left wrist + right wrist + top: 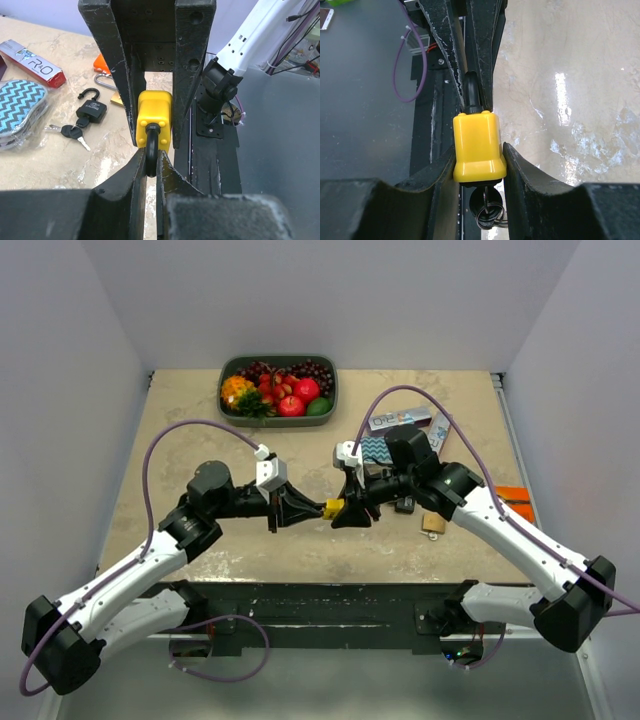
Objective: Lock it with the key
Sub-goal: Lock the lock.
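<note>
A yellow padlock hangs in the air between my two arms, above the table's near edge. My left gripper is shut on its black shackle. My right gripper is shut on the yellow body, one finger on each side face. The key sticks in the lock's underside, its black head and wire ring showing between the right fingers. In the left wrist view the right gripper's fingers flank the yellow padlock from above.
A dark bowl of fruit stands at the back. Right of centre on the table lie a black padlock with keys, a brass padlock, a zigzag sponge, an R&O box and an orange item.
</note>
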Available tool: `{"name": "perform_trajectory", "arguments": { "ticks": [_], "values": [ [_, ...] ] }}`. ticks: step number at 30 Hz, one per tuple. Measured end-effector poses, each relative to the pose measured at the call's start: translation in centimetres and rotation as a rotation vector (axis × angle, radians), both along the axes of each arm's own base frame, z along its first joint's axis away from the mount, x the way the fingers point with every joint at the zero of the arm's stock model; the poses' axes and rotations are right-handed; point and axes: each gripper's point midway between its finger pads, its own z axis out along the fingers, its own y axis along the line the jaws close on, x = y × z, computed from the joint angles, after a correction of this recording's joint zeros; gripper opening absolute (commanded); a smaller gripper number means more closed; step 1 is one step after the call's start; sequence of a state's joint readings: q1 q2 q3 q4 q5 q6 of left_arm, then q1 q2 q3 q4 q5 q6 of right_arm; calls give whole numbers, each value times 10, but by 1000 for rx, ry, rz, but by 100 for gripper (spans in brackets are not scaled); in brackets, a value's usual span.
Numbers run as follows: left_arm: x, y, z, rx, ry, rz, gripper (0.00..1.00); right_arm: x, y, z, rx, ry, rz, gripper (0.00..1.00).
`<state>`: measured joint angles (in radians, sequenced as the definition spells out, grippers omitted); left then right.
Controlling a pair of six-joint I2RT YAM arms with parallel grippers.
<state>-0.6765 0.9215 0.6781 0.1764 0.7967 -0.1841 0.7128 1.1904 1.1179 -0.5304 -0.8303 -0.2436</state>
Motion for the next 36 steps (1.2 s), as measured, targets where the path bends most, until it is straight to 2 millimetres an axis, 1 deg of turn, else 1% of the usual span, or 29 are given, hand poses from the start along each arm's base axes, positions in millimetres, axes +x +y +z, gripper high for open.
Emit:
{"name": "perform_trajectory", "arguments": {
  "ticks": [7, 8, 10, 11, 12, 16, 17, 20, 26, 30, 34, 36],
  "values": [
    [-5, 3, -2, 20, -35, -9, 0, -5, -1, -5, -17, 3, 19, 0],
    [-6, 4, -2, 25, -43, -11, 9, -6, -1, -5, -17, -2, 26, 0],
    [-9, 7, -1, 33, -57, -12, 22, -7, 1, -4, -12, -16, 37, 0],
    [-10, 8, 0, 35, -67, -13, 31, -8, 2, -3, -10, -21, 42, 0],
    [-11, 9, 1, 37, -77, -14, 33, -9, 3, -2, -5, -26, 46, 0],
    [-11, 16, 2, 49, -95, -14, 35, -7, 7, 4, 23, -55, 52, 0],
    [-8, 20, 1, 53, -95, -4, 40, -5, 8, 6, 31, -64, 49, 0],
    [0, 30, 1, 65, -109, 37, 49, -1, 8, 12, 50, -84, 40, 0],
    [-3, 33, 11, 41, -144, 45, 52, 0, 9, 19, 77, -98, 35, 0],
    [-1, 31, 21, 7, -155, 49, 52, -1, 10, 22, 88, -94, 43, 0],
    [2, 28, 29, -25, -161, 50, 47, -1, 10, 23, 93, -89, 43, 0],
    [3, 26, 31, -35, -157, 49, 40, -1, 11, 23, 96, -87, 43, 0]
  ]
}}
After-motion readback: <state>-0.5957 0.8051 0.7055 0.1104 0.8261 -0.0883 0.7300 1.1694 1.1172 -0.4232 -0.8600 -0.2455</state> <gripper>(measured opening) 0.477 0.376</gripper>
